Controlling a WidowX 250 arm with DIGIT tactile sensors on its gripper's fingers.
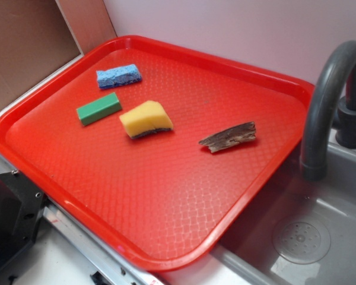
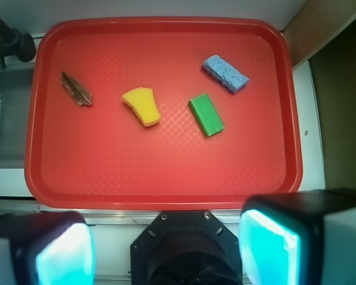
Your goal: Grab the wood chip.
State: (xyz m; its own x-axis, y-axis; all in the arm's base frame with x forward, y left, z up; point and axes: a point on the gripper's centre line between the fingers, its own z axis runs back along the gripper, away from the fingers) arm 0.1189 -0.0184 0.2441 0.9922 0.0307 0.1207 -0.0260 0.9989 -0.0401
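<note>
We see a red tray (image 1: 65, 172) with 4 things on it. The wood chip (image 1: 228, 137) lies flat near the side of the tray next to the sink (image 1: 320, 237), close to the grey faucet (image 1: 326, 101), and nothing touches it. The yellow sponge (image 1: 146, 119) is near the middle, the green block (image 1: 99, 108) is just beside it, and the blue sponge (image 1: 118, 76) is further back. In the wrist view our gripper (image 2: 166, 252) is high above the near edge of the tray. Its 2 fingers (image 2: 65, 252) are wide apart and hold nothing.
</note>
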